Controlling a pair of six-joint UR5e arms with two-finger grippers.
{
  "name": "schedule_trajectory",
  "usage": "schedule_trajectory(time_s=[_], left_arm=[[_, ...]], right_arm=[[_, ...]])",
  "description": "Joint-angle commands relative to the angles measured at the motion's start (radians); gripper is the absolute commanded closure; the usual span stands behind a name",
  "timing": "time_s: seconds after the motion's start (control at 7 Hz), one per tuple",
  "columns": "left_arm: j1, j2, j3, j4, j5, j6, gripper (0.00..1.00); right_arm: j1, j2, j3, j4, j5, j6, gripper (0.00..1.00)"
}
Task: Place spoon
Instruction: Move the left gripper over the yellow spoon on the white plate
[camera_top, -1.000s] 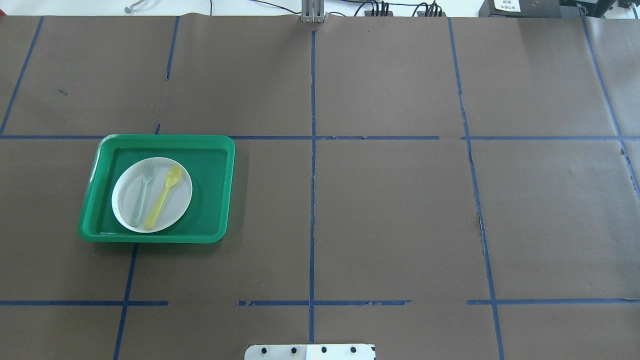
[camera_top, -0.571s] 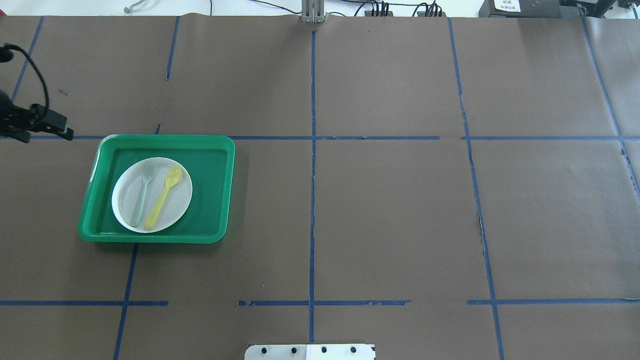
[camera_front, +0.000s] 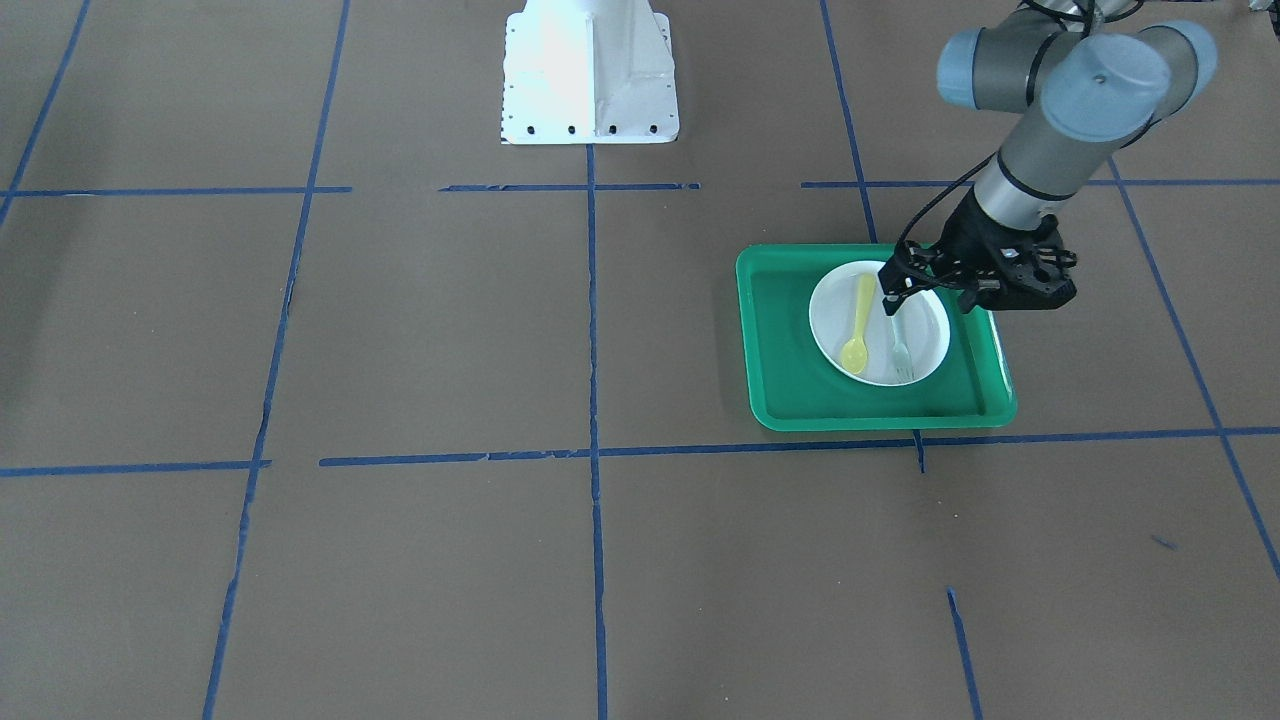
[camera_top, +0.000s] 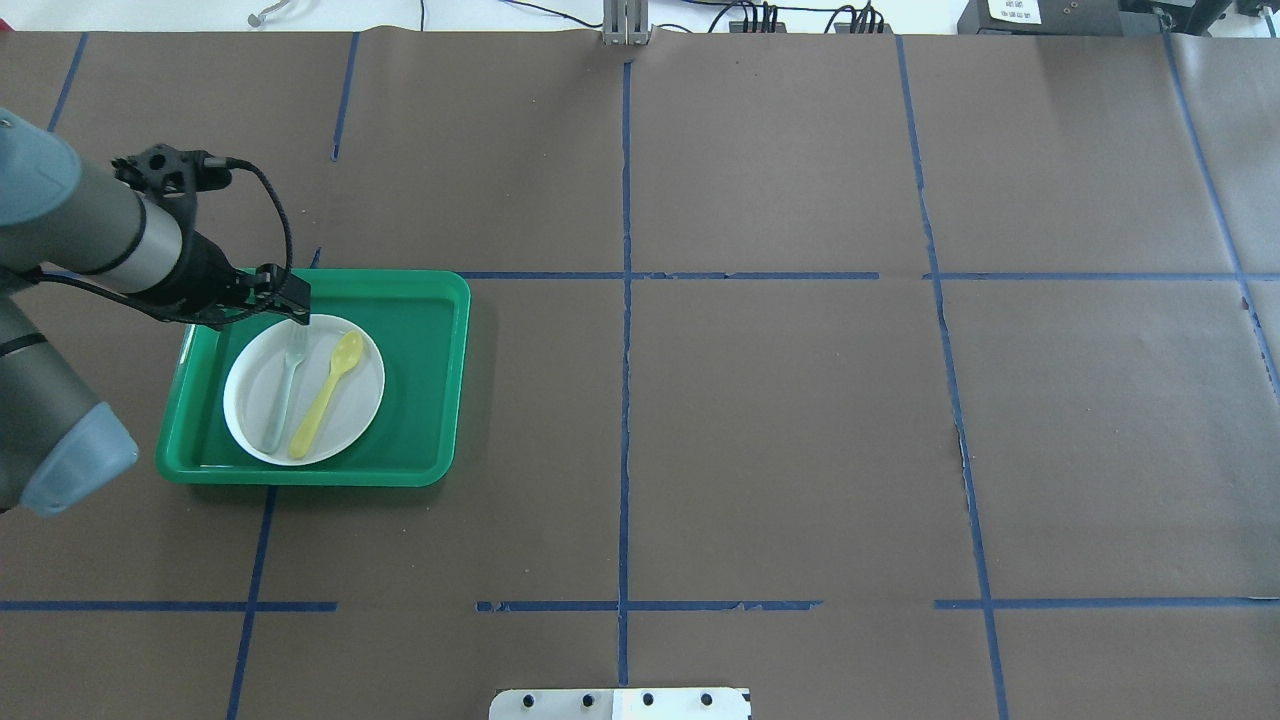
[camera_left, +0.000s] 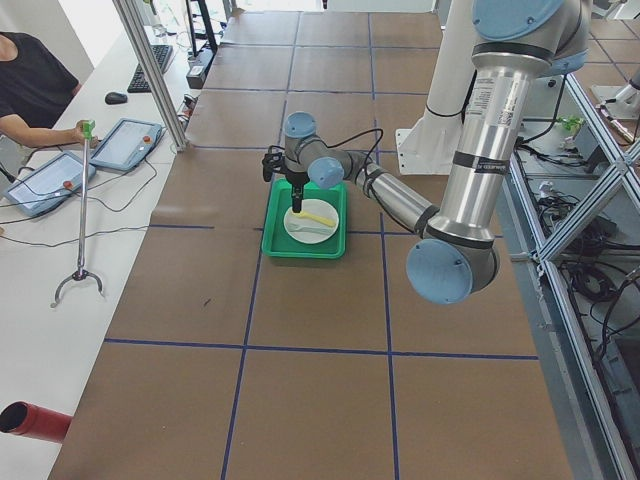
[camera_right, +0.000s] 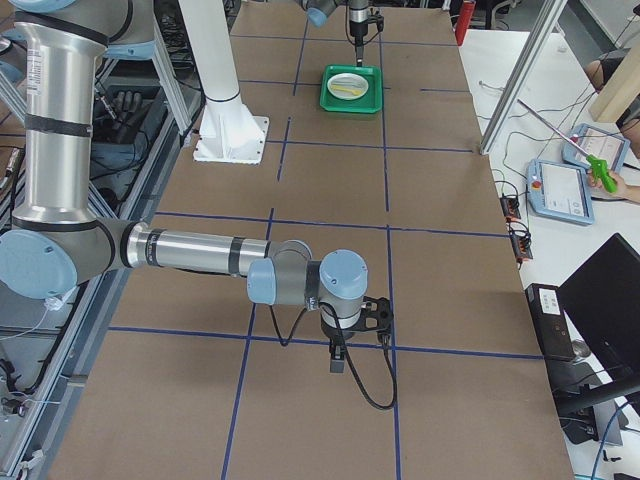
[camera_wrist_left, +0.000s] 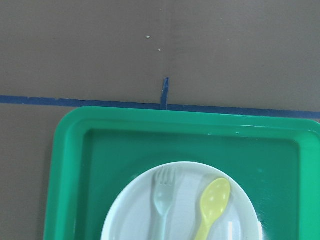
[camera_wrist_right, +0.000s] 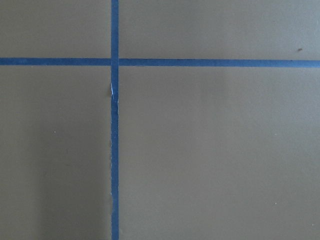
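The yellow spoon (camera_top: 328, 392) lies on a white plate (camera_top: 352, 420) in a green tray (camera_top: 425, 380), bowl end away from the robot. A pale grey-green fork (camera_top: 283, 385) lies beside it on the plate. The spoon also shows in the front view (camera_front: 858, 325) and the left wrist view (camera_wrist_left: 212, 205). My left gripper (camera_top: 297, 305) hangs raised over the plate's fork side (camera_front: 889, 300); its fingers are open and hold nothing. My right gripper (camera_right: 338, 360) shows in the exterior right view, far from the tray; I cannot tell its state.
The tray stands on the robot's left half of the brown table, which is marked with blue tape lines (camera_top: 625, 400). The white robot base (camera_front: 590, 70) is at the near edge. Operators sit with tablets (camera_left: 125, 143) beyond the far edge.
My left arm has come in from the left edge and now reaches over the tray's far left corner. Spoon, fork, plate and tray have not moved.
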Motion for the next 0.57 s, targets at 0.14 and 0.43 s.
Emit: schedule_trajectory(time_s=[0.14,0.43], left_arm=[[0.085,-0.031,0.057,-0.005,0.031,-0.029,0.22],[0.107,-0.038,0.103,-0.041,0.042,-0.026,0.26]], right_arm=[[0.0,0.0,0.0,0.0,0.0,0.0,0.0],[0.0,0.0,0.0,0.0,0.0,0.0,0.0]])
